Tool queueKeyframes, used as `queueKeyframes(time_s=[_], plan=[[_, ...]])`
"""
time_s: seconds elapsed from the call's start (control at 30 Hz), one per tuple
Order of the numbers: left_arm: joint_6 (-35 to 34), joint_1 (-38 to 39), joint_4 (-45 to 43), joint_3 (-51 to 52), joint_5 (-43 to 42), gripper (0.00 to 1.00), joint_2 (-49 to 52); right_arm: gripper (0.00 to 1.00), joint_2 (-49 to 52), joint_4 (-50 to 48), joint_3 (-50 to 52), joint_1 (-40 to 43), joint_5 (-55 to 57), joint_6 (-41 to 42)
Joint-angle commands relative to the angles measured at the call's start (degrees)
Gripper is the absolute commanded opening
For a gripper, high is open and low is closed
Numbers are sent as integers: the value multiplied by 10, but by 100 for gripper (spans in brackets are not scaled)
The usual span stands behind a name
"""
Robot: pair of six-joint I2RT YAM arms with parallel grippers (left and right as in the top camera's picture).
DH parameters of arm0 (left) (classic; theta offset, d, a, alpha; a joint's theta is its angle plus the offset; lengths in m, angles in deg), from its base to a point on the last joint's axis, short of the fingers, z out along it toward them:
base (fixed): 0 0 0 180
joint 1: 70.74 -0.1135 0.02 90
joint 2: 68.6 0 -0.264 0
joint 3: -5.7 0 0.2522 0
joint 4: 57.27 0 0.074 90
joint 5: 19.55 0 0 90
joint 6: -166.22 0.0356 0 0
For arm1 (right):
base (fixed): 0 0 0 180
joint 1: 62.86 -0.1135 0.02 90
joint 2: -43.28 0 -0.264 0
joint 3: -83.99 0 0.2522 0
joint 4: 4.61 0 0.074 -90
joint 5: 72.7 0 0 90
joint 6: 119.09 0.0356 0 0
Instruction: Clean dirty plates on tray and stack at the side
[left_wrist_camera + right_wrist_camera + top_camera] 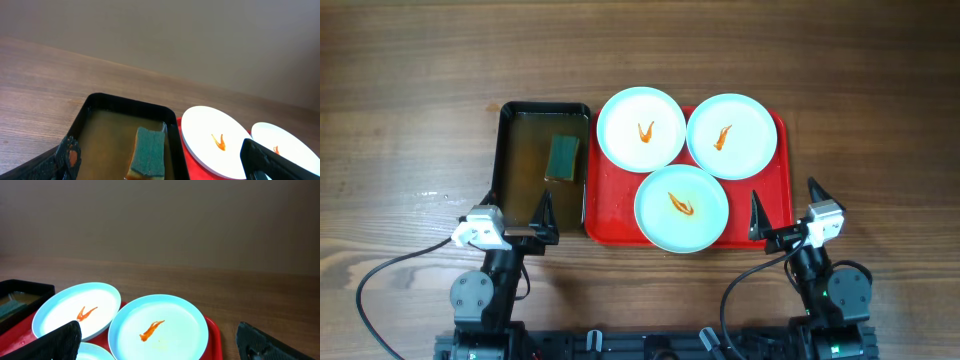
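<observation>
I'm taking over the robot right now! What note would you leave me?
Left gripper: open, empty, near the black rectangular tray of brownish water holding a green sponge.
Right gripper: open, empty, beside the red rectangular plastic tray.
Three round pale blue plates sit on the red tray, each with orange sauce.
Done: nothing. To do: wipe all three, stack them at the side.

Left arm (483, 285) folded back at base, left gripper (518, 215) jaws wide apart, nothing held, right arm (826, 285) folded likewise, right gripper (786, 207) jaws wide apart, nothing held
</observation>
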Motion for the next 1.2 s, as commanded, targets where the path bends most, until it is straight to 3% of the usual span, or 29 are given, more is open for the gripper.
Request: queueKeyframes(time_s=[0.0, 0.37, 0.6, 0.73, 0.83, 1.17], plan=[[12, -4, 3, 3, -3, 100, -3, 99, -2, -3, 1, 2, -3, -6], [12, -4, 3, 3, -1, 100, -3, 100, -2, -6, 1, 2, -1, -7], [12, -4, 3, 2, 6, 100, -3, 100, 1, -3, -1, 2, -13, 131], [12, -4, 10, -3, 12, 100, 4, 99, 28, 50, -30, 2, -42, 145], [12, -4, 82, -47, 14, 100, 32, 100, 71, 95, -78, 2, -43, 145], [16, -4, 239, -299, 14, 100, 350, 99, 386, 313, -331, 2, -69, 102]])
